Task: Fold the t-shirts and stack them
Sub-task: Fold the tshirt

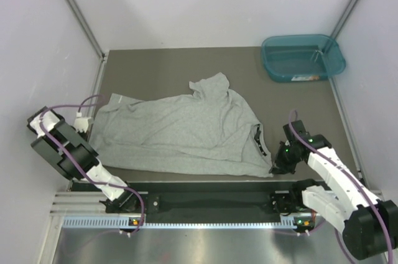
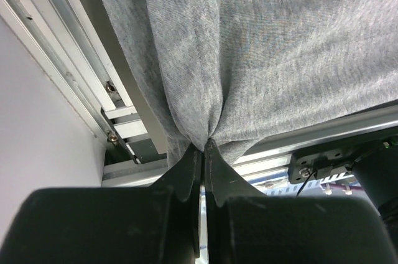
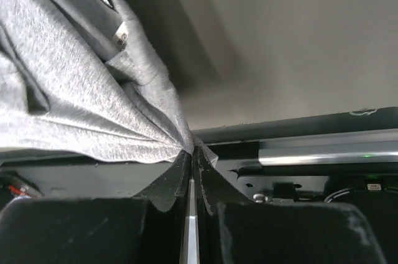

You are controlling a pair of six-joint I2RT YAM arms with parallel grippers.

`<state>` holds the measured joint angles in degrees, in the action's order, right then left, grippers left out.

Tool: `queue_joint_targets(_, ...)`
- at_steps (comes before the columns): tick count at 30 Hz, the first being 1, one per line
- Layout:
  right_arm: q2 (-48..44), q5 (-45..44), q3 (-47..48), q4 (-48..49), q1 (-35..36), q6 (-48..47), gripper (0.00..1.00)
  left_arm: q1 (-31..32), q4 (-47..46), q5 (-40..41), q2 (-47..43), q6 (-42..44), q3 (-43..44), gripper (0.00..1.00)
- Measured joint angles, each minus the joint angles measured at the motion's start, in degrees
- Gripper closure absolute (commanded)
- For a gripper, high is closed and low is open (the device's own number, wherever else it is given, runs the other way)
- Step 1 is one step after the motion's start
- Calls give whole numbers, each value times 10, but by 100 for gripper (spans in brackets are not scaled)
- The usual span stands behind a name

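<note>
**Item 1, grey t-shirt** (image 1: 180, 133). One piece, light heather grey, short-sleeved. It lies spread and rumpled across the near half of the dark table (image 1: 161, 68), its long side running left to right. One sleeve points toward the far side, near the middle. The neck opening sits at the right end, with a black neck label (image 1: 259, 139) showing inside it. The near hem runs close along the table's near edge, and folds fan out toward both ends.

**Item 2, left gripper** (image 2: 203, 152). It is at the shirt's left end. The jaws are drawn together to a narrow slit, with a pinch of grey cloth caught between the black fingertips. Creases radiate from the pinch. An aluminium frame rail (image 2: 74, 83) shows beside and below the cloth.

**Item 3, right gripper** (image 3: 191, 152). It is at the shirt's near right corner, just beside the neck opening. The jaws are nearly closed and clamp a gathered point of the fabric. A small pale tag (image 3: 121, 38) shows on the cloth above the pinch.

**Item 4, teal plastic tub** (image 1: 303, 57). It sits in the far right corner of the table, well apart from the shirt.

**Item 5, slotted metal rail** (image 1: 205, 220). It runs along the near edge and carries both arm bases.
</note>
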<state>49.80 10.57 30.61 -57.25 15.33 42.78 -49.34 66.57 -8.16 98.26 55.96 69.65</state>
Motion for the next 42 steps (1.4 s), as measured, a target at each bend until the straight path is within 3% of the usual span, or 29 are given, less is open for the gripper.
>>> queue_joint_targets(4, 30, -12, -2, 16, 0, 8, 97, 0, 2, 4, 5, 6, 0, 100)
queue_joint_targets(5, 38, -15, -2, 19, 0, 8, 81, 0, 1, 6, 5, 8, 0, 100)
queue_joint_targets(8, 57, -27, -2, 22, 0, 7, 47, 0, 0, 17, 7, 10, 0, 62)
queue_joint_targets(10, 61, -42, 2, 17, 0, 3, 42, -1, 0, 22, 8, 10, 0, 46)
queue_joint_targets(17, 102, -127, 160, -16, 39, -16, 43, 1, 18, 11, 10, -20, 45, 46)
queue_joint_targets(21, 145, -150, 227, 10, 155, -10, 49, 20, 12, -45, -11, -36, 76, 46)
queue_joint_targets(26, 256, -112, 239, 59, 240, 6, 50, 92, -44, -75, -82, -76, 5, 46)
queue_joint_targets(29, 310, -92, 242, 73, 265, 12, 50, 117, -53, -95, -81, -99, -12, 46)
queue_joint_targets(42, 377, -27, 217, 149, 273, 24, 48, 256, -70, -150, -76, -182, -15, 43)
